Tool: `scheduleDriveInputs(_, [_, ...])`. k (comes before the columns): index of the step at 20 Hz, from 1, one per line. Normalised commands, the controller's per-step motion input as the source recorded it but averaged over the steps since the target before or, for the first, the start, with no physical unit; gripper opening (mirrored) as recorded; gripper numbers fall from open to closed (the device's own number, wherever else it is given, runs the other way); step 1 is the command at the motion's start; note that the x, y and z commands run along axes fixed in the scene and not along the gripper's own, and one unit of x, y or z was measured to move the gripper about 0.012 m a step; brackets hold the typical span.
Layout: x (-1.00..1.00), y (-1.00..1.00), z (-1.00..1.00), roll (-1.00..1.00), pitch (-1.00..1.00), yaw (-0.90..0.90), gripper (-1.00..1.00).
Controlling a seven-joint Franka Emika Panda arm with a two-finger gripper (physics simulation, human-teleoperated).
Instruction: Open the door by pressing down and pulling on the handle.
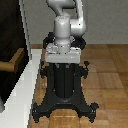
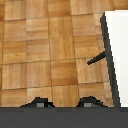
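The door [image 1: 10, 30] is a tall dark panel at the exterior view's left, set in a white frame [image 1: 27, 87]. The golden-brown handle [image 1: 15, 60] sticks out of the panel at mid height. My gripper [image 1: 64, 62] hangs pointing down in the middle of the view, in front of the pedestal and well clear of the handle. In the wrist view my gripper [image 2: 65, 105] is open and empty, with its fingertips [image 2: 40, 104] far apart over the wood floor. The white frame [image 2: 119, 60] also shows there, with a short dark bar [image 2: 96, 58] projecting from its dark edge, probably the handle.
The black robot pedestal [image 1: 64, 95] stands on splayed feet on the wooden parquet floor [image 1: 110, 75]. A pale wall [image 1: 110, 20] runs behind the arm.
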Motion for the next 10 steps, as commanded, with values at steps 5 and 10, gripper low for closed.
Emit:
scheduleDriveInputs(5, [0.00,0.00,0.00,0.00,0.00,0.00,1.00])
scheduleDriveInputs(10, [0.00,0.00,0.40,0.00,0.00,0.00,1.00])
